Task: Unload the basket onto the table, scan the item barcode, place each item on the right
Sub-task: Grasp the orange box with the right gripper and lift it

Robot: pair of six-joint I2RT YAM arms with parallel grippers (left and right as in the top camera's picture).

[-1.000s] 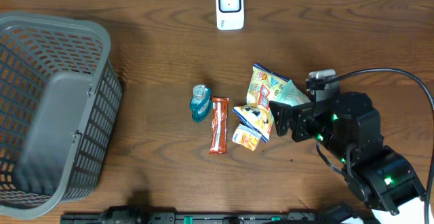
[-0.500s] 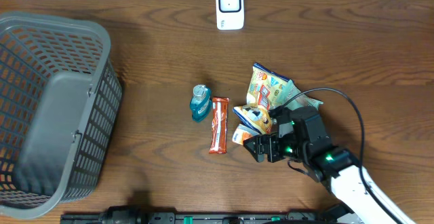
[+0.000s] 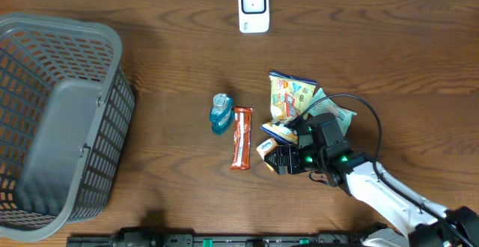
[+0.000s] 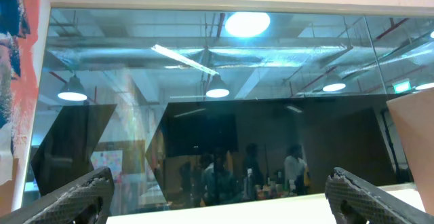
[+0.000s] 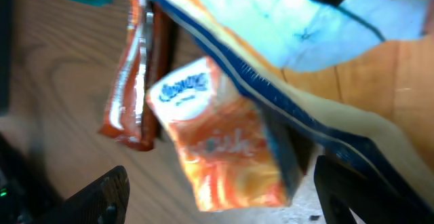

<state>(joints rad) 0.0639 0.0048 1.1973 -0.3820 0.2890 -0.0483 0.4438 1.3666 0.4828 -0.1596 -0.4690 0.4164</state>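
Right of centre on the wooden table (image 3: 389, 45), just ahead of the right gripper (image 5: 220, 194) — small orange snack packet (image 5: 220, 142), framed between the two fingertips in the wrist view. Sits in the gap with bare wood on either side, apparently touched by neither finger. Jaws spread wide, grasping nothing. Lies flat and slightly tilted, upper end tucked under the blue-edged rim of a yellow snack bag (image 3: 280, 131), left side just beside an orange-brown bar (image 3: 240, 138).

Glossy bright-orange wrapper, with a white patch at the upper end carrying blue lettering too blurred to read. Remaining print too smeared to tell.

Beyond it, toward the far edge, a larger chip bag (image 3: 292, 93). Just left of the bar's top, a blue bottle (image 3: 220, 114). Well apart at the far edge, the white scanner (image 3: 254, 7). At the left end, a grey basket (image 3: 112, 67).

Left gripper (image 4: 224, 197) aimed up and away from the table toward a glass wall, jaws released and fully apart, nothing between them.

Compared with a second ago — right arm swung in from the right, now lower and further left, with fingertips at the packet rather than at the bags' right edge. Larger chip bag nudged a little leftward. Bar, bottle, scanner and basket unmoved.
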